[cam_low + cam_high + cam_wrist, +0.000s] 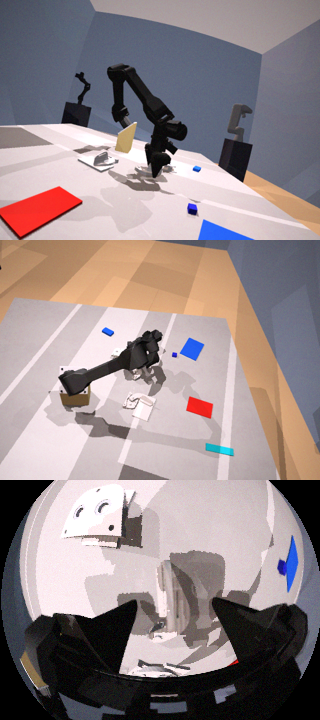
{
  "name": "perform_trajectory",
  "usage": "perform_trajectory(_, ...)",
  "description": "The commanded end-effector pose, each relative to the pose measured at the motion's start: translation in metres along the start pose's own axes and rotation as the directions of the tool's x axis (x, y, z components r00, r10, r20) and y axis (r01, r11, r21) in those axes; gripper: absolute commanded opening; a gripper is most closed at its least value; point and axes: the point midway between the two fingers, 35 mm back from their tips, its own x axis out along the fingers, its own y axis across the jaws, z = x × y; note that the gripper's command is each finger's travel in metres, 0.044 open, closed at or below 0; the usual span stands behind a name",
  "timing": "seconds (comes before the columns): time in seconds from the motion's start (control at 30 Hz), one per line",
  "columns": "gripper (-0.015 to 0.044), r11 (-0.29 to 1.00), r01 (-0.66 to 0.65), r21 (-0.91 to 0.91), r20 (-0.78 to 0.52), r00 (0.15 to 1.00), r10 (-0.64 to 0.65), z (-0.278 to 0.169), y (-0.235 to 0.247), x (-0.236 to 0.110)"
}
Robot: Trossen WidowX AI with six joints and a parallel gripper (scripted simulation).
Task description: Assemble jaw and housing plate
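Note:
My gripper (151, 171) (176, 602) is open and empty, low over the table. In the wrist view its fingertips appear on either side of the loose white jaw (136, 374) (141, 169) (163, 592); I cannot tell how close they are to it. The arm partly hides this jaw. The white gear base (127, 405) lies nearer the front in the top view, with the mounted jaw (146, 400) (101, 158) reaching over a white square plate (141, 412) (89, 164). The free pin is too small to tell. The white housing plate (117, 351) (90, 522) with two large holes lies apart, beyond the loose jaw.
A tan block (74, 399) (126, 141) with a white top stands by the arm's base. A dark blue cube (174, 354) (192, 208), a blue sheet (192, 349), a red sheet (199, 407), a cyan strip (219, 449) and a small blue block (107, 331) lie around.

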Motion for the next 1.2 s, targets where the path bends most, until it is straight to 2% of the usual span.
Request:
perform_trajectory(0.0, 0.044, 1.0, -0.002, -0.007, -0.006, 1.0, 0.002, 0.0, 0.0011, 0.0019)
perform_trajectory(0.63, 0.044, 1.0, -0.002, -0.007, -0.006, 1.0, 0.002, -0.0001, 0.0011, 0.0035)
perform_trajectory(0.97, 0.0177, 1.0, -0.001, -0.001, 0.0, 1.0, 0.001, 0.0001, 0.0003, 0.0019)
perform_trajectory(1.17, 0.0137, 1.0, -0.001, -0.001, 0.0, 1.0, 0.001, 0.0001, 0.0003, 0.0019)
